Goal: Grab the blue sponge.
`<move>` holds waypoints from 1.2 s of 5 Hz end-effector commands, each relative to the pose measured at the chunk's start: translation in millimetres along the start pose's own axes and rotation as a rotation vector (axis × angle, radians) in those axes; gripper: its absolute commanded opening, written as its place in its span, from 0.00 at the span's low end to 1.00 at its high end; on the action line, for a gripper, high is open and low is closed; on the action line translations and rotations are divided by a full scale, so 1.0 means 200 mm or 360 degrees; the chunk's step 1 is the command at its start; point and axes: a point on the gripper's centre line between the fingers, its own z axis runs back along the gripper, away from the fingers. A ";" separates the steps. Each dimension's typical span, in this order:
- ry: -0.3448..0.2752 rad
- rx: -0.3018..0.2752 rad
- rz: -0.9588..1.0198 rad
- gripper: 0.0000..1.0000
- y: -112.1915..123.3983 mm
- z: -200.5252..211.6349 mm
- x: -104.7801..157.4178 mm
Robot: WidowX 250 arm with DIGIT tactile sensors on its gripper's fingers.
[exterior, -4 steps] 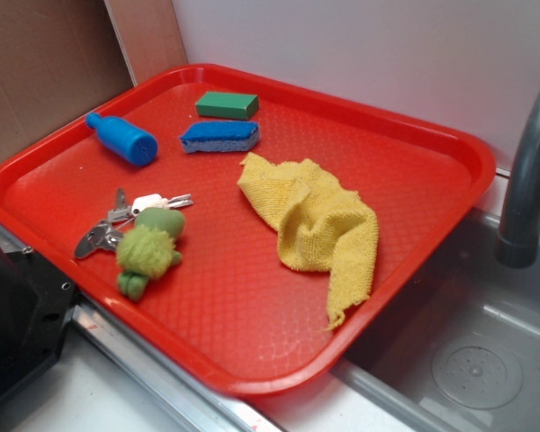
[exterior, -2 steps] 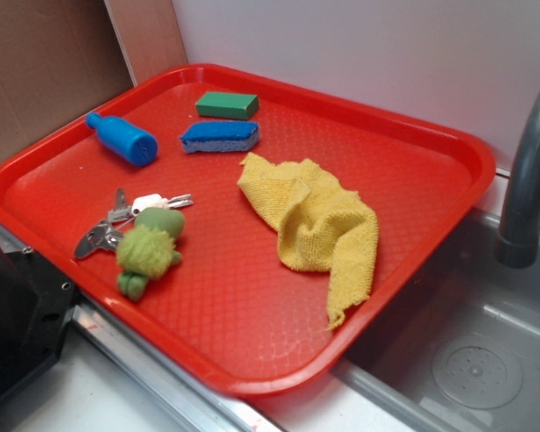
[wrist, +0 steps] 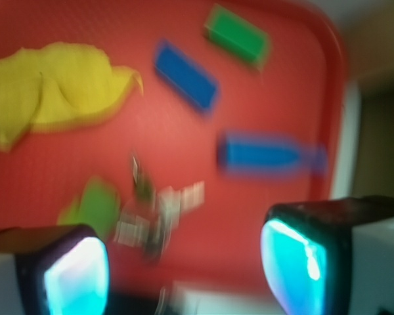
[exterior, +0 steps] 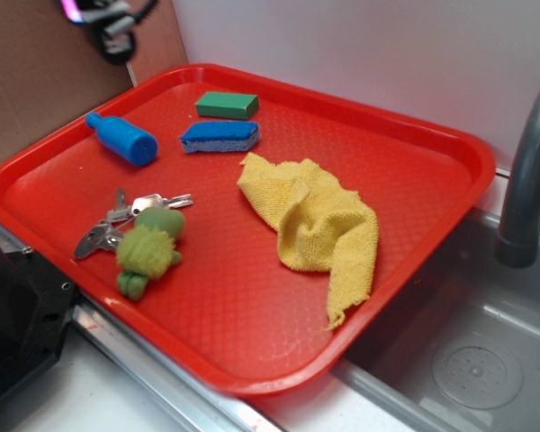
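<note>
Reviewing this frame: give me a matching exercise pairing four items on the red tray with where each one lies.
Things:
1. flat wavy-edged blue sponge
2. green rectangular block
3. crumpled yellow cloth
4. fuzzy green soft toy

Places:
A. touching the metal keys, near the tray's front-left rim
B. nearest the tray's far rim
C. mid-tray, the item nearest the grey faucet
D. between the block and the cloth, right of the blue bottle-shaped cylinder

Pairs: 1-D, 2-B, 3-C, 4-A
</note>
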 end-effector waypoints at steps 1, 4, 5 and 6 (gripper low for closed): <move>-0.0198 -0.0100 -0.0556 1.00 0.06 -0.36 0.41; -0.0200 -0.0147 -0.0649 1.00 0.00 -0.52 0.34; -0.0224 -0.0172 -0.0661 1.00 -0.02 -0.46 0.32; -0.0190 -0.0147 -0.0652 1.00 -0.04 -0.47 0.30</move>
